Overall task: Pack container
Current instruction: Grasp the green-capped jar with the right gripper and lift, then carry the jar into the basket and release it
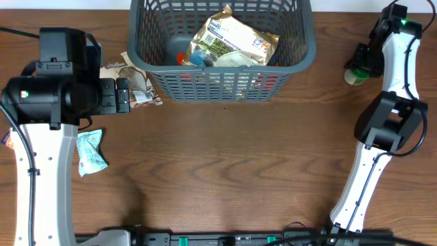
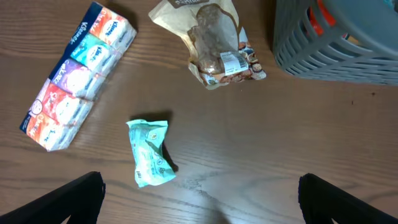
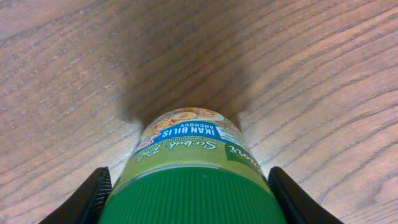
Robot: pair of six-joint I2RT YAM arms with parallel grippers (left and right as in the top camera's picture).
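One foil bag (image 1: 235,39) in the container (image 1: 225,71) at the bench's far edge; four items outside.
Right claw (image 3: 189,186) grips the green-lidded jar (image 3: 186,149) near the right edge; left claw (image 2: 199,193) hangs open near a green packet (image 2: 150,152).
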